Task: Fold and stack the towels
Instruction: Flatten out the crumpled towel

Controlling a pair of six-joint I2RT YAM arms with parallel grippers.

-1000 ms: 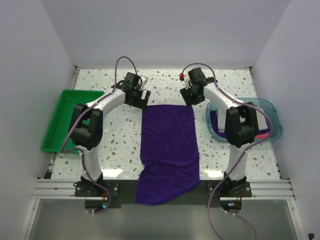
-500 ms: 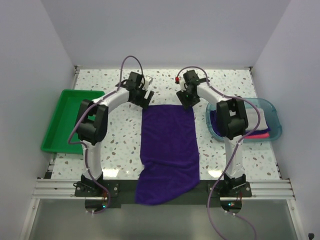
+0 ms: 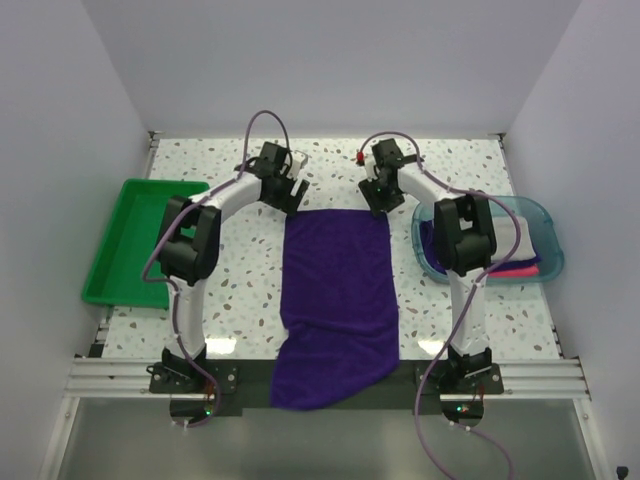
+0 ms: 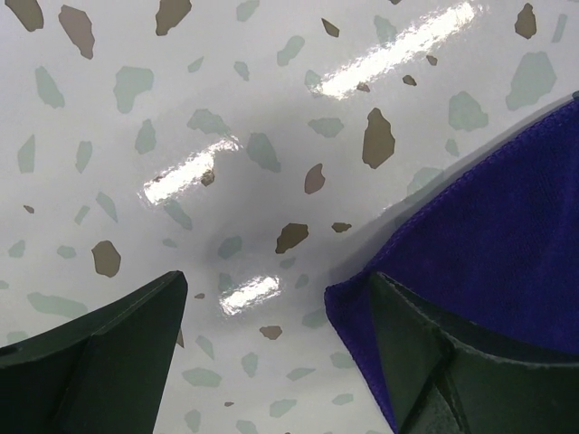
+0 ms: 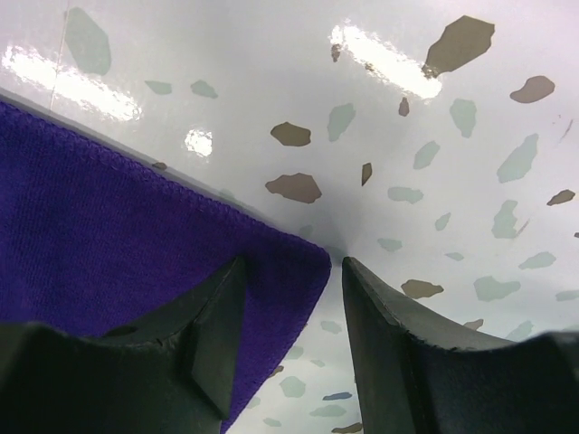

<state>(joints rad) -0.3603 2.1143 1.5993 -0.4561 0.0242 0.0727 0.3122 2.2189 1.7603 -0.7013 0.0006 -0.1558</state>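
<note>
On a speckled bench (image 3: 240, 270), a purple towel (image 3: 335, 280) lies flat, its near end drooping off the edge. Left tool (image 4: 276, 280) and right tool (image 5: 291, 264) straddle its far corners, spread; shallow pinches risk slipping off.

Bare desk (image 3: 330, 165) runs along the far edge behind the purple towel (image 3: 338, 290), open between the left claw (image 4: 276, 285) and right claw (image 5: 291, 267) at its far corners. Bare lanes flank the towel, with the left arm (image 3: 185, 250) and right arm (image 3: 465, 240) arching over them. A green bin (image 3: 135, 240) blocks the left edge, a teal tray (image 3: 540, 212) the right. Walls (image 3: 330, 70) close three sides.
</note>
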